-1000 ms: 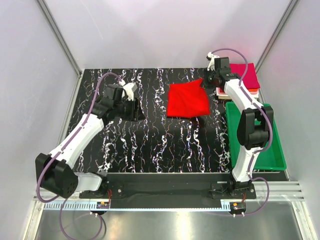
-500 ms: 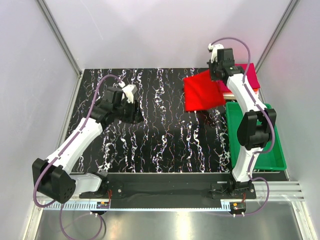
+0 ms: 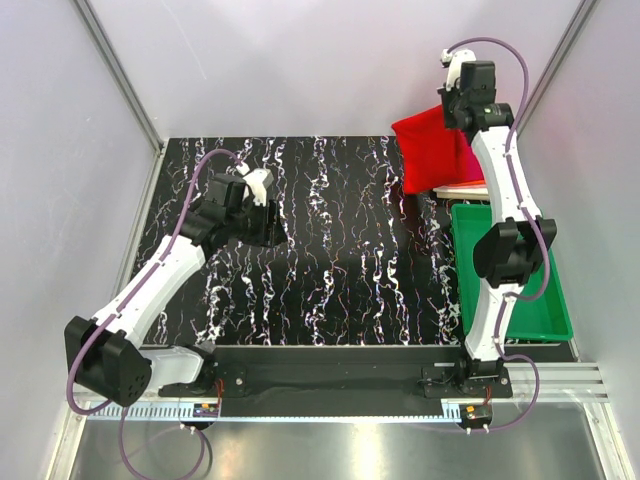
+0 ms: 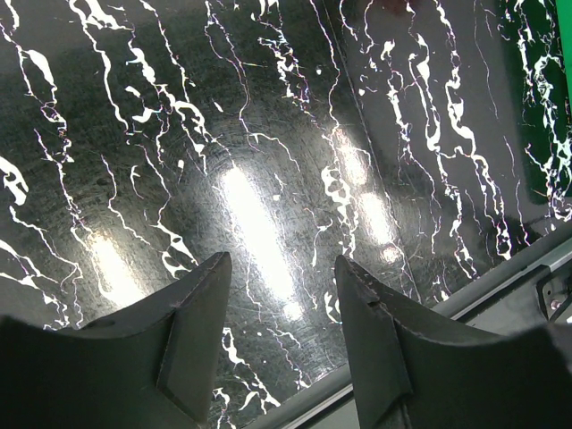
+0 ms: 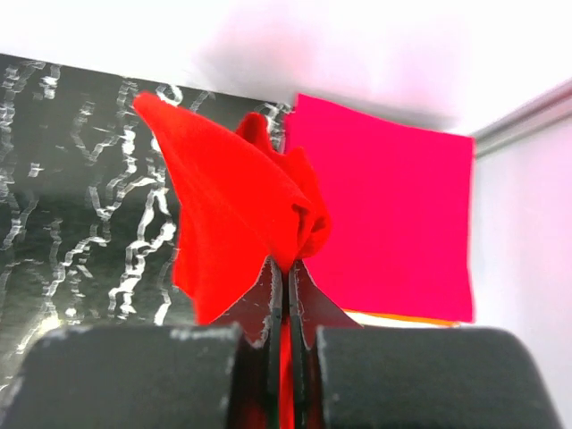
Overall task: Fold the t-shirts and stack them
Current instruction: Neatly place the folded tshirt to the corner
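The bright red t-shirt hangs bunched in the air at the back right, and my right gripper is shut on its top edge. In the right wrist view the cloth is pinched between the closed fingers of that gripper, above a folded magenta t-shirt. That magenta shirt tops a stack with orange and white edges, mostly hidden in the top view by the red cloth and the arm. My left gripper stands open and empty over bare tabletop at the left.
A green plastic tray sits at the right edge, just in front of the stack, with the right arm reaching over it. The black marbled table has metal rails along its front edge. White walls enclose the back and sides.
My right gripper has lifted the red t-shirt off the table and carried it back and to the right, over the stack. The left arm has hardly moved.
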Motion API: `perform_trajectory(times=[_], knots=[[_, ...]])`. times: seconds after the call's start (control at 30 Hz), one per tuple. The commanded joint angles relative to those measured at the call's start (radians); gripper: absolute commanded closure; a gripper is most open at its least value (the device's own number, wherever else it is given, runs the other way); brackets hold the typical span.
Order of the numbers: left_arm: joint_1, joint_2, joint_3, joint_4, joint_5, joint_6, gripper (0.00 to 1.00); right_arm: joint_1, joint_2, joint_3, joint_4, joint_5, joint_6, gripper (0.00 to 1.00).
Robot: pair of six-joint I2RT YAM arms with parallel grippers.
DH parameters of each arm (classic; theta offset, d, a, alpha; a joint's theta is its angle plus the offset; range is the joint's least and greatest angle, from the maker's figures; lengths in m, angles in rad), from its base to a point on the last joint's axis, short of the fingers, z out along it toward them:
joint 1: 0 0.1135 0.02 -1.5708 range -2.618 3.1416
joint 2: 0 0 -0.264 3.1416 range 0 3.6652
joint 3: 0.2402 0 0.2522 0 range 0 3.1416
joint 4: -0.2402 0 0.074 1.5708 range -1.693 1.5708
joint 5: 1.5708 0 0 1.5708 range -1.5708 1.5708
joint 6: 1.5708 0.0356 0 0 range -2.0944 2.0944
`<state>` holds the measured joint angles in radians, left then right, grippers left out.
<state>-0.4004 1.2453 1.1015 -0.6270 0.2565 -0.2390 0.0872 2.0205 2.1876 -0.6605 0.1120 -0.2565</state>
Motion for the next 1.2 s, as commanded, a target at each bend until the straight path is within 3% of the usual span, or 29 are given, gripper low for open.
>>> perform_trajectory(times=[0.0,0.53,0.83,1.17], knots=[[-0.003,0.002,0.003,0.038,-0.016,0.017,0.44,-0.047,0.052,0.150,-0.065,0.025,-0.038,1.00],[-0.003,0.025,0.006,0.029,-0.010,0.021,0.44,-0.225,0.378,0.529,-0.076,-0.089,-0.098,1.00],[-0.002,0.034,0.009,0.019,-0.031,0.029,0.44,-0.273,0.448,0.581,0.009,-0.083,-0.142,1.00],[-0.003,0.049,0.014,0.012,-0.039,0.029,0.43,-0.284,0.399,0.569,0.027,-0.075,-0.174,1.00]])
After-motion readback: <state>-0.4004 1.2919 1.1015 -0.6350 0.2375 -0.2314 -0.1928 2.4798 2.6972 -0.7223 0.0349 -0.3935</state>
